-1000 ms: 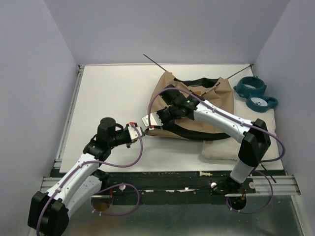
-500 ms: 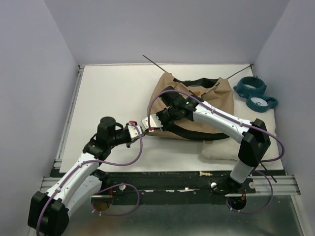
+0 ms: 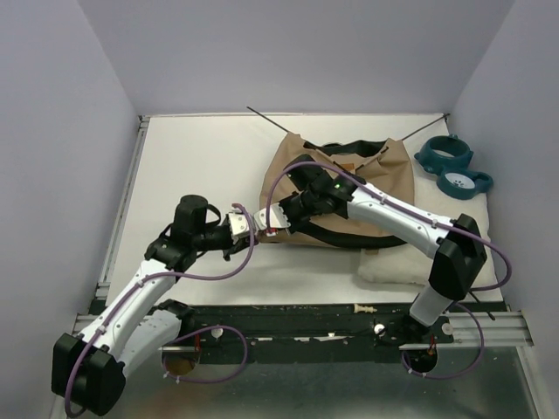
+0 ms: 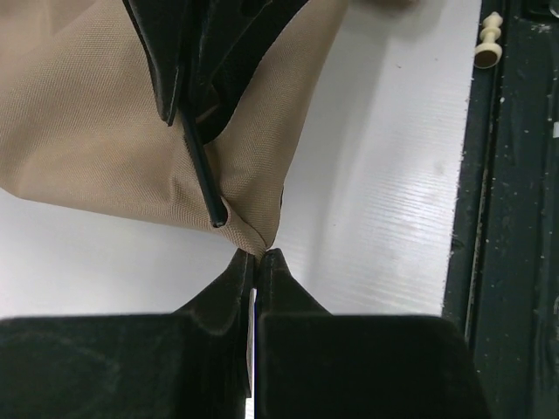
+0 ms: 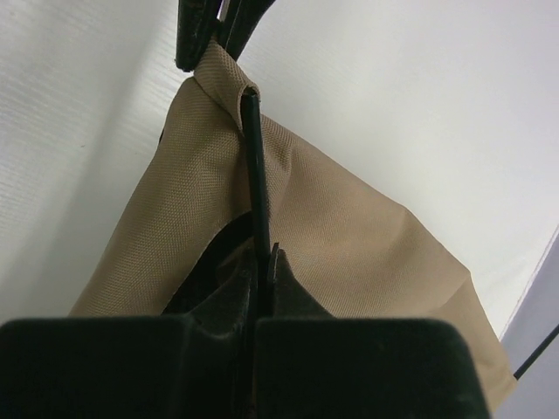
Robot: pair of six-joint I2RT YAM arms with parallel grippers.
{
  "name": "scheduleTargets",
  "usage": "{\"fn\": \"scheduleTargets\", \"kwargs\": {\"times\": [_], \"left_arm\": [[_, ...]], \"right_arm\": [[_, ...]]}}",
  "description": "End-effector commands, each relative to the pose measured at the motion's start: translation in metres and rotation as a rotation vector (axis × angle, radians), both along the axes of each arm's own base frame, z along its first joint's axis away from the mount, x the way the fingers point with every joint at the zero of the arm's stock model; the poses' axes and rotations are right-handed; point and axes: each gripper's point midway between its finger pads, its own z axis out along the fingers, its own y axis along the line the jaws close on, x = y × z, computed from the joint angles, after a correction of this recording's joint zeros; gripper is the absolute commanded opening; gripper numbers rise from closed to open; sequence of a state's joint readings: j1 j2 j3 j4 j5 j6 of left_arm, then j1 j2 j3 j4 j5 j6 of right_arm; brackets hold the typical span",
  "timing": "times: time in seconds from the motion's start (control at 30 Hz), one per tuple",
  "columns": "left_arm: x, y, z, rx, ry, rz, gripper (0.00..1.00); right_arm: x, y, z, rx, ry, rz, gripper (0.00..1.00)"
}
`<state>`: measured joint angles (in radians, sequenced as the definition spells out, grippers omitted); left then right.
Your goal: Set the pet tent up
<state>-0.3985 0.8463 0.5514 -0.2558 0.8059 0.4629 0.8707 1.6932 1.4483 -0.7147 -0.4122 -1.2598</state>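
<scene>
The tan pet tent (image 3: 384,183) lies slumped on the white table, right of centre, with black trim and two thin black poles sticking out at the back. My left gripper (image 3: 247,224) is shut on the tent's near left fabric corner (image 4: 259,243). My right gripper (image 3: 278,216) is shut on a thin black pole (image 5: 255,188), whose tip sits in the corner's fabric pocket (image 5: 229,85). The same pole (image 4: 200,170) shows entering the pocket in the left wrist view. The two grippers almost meet at that corner.
A white fluffy cushion (image 3: 393,266) lies under the right arm at the front right. A teal bowl stand (image 3: 454,166) sits at the back right. A small beige peg (image 4: 487,40) rests on the dark front rail. Grey walls close in the sides.
My left gripper has moved slightly up and right with the tent's corner, which it already pinched. The right gripper stayed in place, and the back pole ends moved a little.
</scene>
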Motion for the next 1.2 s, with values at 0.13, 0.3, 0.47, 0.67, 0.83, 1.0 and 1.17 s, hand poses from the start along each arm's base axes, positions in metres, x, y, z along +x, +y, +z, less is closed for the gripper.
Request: {"fn": "scheduleTargets", "kwargs": {"times": [0.13, 0.3, 0.47, 0.67, 0.83, 1.0, 1.17], "left_arm": [[-0.012, -0.014, 0.040, -0.052, 0.103, -0.094, 0.00], [-0.013, -0.016, 0.042, -0.067, 0.170, -0.072, 0.00], [-0.013, -0.011, 0.034, -0.006, 0.255, -0.046, 0.00], [-0.010, -0.006, 0.025, 0.031, 0.277, 0.001, 0.00], [-0.009, -0.004, 0.019, 0.052, 0.307, 0.018, 0.01], [-0.007, -0.003, 0.017, 0.067, 0.307, 0.022, 0.03], [-0.003, -0.001, 0.011, 0.104, 0.329, 0.027, 0.04]], "right_arm": [[-0.012, -0.005, -0.021, -0.050, -0.076, 0.075, 0.01], [-0.015, -0.005, -0.021, -0.038, -0.083, 0.098, 0.01], [-0.020, -0.007, -0.015, -0.027, -0.098, 0.122, 0.01], [-0.025, -0.009, -0.009, -0.009, -0.100, 0.140, 0.01], [-0.025, -0.010, -0.008, -0.016, -0.099, 0.143, 0.01], [-0.027, -0.012, -0.009, -0.021, -0.103, 0.154, 0.01], [-0.036, -0.017, -0.011, -0.029, -0.102, 0.187, 0.01]]}}
